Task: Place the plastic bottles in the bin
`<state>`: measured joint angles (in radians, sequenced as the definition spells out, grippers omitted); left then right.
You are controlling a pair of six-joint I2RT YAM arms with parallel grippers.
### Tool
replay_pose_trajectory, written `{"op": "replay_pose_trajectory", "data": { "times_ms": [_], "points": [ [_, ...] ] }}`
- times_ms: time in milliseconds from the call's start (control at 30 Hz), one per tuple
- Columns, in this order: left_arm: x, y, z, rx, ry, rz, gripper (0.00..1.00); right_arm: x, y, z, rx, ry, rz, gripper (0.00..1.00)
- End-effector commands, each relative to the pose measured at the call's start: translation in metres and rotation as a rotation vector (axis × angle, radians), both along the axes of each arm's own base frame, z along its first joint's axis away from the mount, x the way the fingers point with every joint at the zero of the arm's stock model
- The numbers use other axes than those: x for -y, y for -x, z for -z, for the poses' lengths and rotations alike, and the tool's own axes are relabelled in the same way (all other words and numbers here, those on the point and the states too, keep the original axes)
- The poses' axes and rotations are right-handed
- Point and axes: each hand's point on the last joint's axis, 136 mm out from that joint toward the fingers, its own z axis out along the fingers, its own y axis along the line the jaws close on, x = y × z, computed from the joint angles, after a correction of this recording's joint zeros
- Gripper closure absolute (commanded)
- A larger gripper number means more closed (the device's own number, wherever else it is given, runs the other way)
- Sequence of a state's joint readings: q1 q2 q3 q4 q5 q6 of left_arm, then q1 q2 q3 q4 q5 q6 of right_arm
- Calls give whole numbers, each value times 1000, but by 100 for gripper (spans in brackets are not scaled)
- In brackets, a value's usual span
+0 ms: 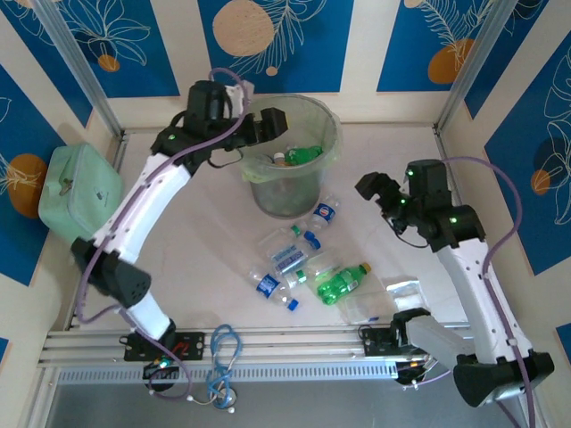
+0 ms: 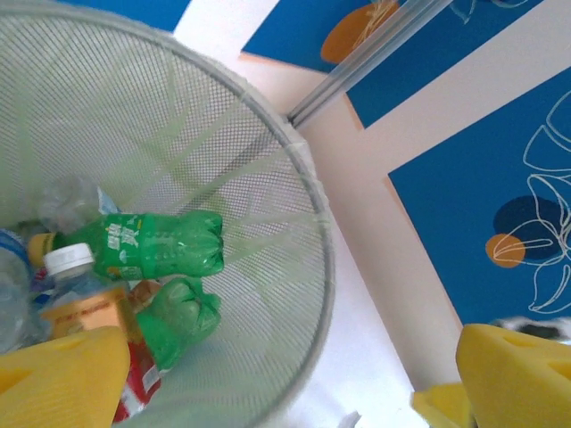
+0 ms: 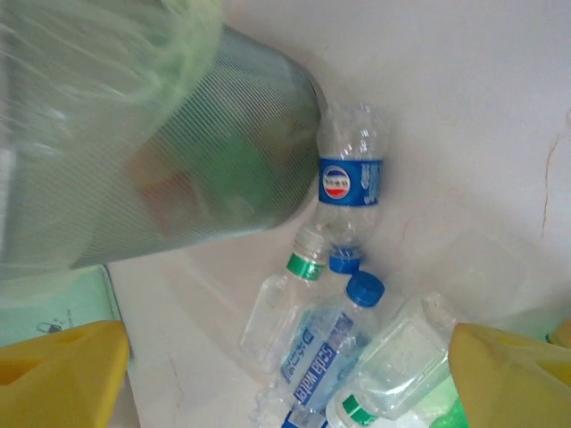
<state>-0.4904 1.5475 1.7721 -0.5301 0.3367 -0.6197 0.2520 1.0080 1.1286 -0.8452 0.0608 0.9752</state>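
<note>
I judge the drop step complete: my left gripper (image 1: pixel 268 122) hangs spread and empty over the bin (image 1: pixel 331 126) at its 10 o'clock rim. Loose bottles (image 1: pixel 287 259) lie at the bin's 6 o'clock. Next, my right gripper (image 1: pixel 376 189), also spread, must descend toward its 8 o'clock and pinch one.

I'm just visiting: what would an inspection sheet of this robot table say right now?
Surface: pale table, bare patches between items.
Job's things: several plastic bottles lie on the table near the bin; others are inside it.
Clutter: mint-green case at left; clear bags.
Grippers: left gripper open over the bin; right gripper open, facing the loose bottles.
Cables: purple cables along both arms; blue cord at near edge.
Surroundings: blue patterned walls.
</note>
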Motion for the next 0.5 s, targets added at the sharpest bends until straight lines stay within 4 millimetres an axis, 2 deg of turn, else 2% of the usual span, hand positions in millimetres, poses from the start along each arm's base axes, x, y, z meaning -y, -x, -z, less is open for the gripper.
{"op": "replay_pose_trajectory", "data": {
  "times_ms": [0,100,167,333,467],
  "points": [
    [-30,22,-16,98,2,-58,7,-5,-1,29,-91,15,44,11],
    [-48,38,2,73,3,-91,7,1,13,60,-248,56,104,16],
    [-51,49,16,56,14,-79,7,5,28,79,-339,104,135,17],
    [-41,64,48,-20,78,-12,10,13,65,114,-532,187,191,21],
    [-36,69,64,-70,113,14,12,18,79,133,-594,190,227,25]
  ]
}}
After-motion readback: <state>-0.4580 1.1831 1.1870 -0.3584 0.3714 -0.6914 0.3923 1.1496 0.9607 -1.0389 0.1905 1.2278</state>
